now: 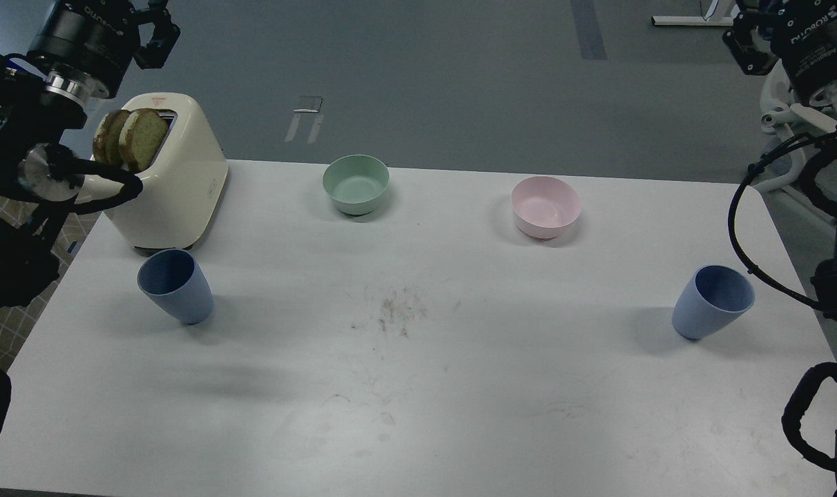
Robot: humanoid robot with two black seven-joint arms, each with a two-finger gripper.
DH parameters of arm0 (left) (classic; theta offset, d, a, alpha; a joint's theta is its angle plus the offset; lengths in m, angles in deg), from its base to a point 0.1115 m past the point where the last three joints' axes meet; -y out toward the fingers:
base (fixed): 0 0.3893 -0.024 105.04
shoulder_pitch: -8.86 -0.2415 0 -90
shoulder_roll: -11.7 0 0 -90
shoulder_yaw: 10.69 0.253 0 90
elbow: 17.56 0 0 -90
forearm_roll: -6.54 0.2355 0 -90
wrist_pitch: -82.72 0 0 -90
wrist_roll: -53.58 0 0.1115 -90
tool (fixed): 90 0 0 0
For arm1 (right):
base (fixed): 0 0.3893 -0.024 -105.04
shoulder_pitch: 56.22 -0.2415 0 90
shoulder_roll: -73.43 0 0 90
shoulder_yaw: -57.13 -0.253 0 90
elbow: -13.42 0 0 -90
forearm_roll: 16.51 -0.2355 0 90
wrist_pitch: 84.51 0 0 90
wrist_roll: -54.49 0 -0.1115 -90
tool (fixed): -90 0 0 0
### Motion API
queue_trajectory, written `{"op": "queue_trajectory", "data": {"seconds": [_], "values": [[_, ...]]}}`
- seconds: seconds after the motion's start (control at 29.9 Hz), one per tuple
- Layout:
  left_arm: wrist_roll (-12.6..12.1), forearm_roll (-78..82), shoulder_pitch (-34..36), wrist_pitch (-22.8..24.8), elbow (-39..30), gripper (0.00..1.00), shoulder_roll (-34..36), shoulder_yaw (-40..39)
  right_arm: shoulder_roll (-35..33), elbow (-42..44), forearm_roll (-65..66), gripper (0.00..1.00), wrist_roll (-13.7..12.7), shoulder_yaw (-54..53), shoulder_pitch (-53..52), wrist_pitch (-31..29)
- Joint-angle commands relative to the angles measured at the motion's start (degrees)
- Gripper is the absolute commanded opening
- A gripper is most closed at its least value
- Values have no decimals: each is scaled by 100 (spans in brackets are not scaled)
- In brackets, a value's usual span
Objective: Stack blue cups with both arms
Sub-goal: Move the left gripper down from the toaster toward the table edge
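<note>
Two blue cups stand upright and apart on the white table [418, 414]: one blue cup [176, 286] at the left in front of the toaster, the other blue cup [712, 301] near the right edge. Both are empty. My left gripper [155, 36] hangs high at the top left, nearer the camera than the toaster, far from the left cup. At the top right corner my right gripper [748, 50] is raised high, nearer the camera than the right cup. Both grippers are dark and cut by the frame edge, so their fingers cannot be told apart. Neither touches a cup.
A cream toaster [177, 186] with two toast slices [132, 138] stands at the back left. A mint-green bowl [356, 183] and a pink bowl [545, 206] sit along the back. Black cables [750, 228] loop at the right edge. Faint crumbs [398, 310] mark the table's middle.
</note>
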Motion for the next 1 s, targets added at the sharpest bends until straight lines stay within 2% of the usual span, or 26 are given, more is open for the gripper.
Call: {"op": "queue_trajectory", "data": {"seconds": [0.0,0.27,0.6,0.7,0.87,0.97], "values": [[12,7,-1,34,1,97,-13,3,-19,-10,0,100,0,-6,8,-1],[73,-11,17,-88,1,98,5,-32,-1,-1,-18,100,0,-15,44,-1],[100,68,8,166,-17,97,136,-41,-115,78,-53,100,-44,-94,61,8],[91,112,-88,210,-104,97,399,29,-141,78,-263,100,-61,-111,158,-1],[144,998,-642,281,-965,97,1094,82,-264,43,-817,100,-52,-112,368,-45],[354,1980,-1080,237,-1771,94,1585,39,-343,51,-1028,100,-52,-129,430,-54]]}}
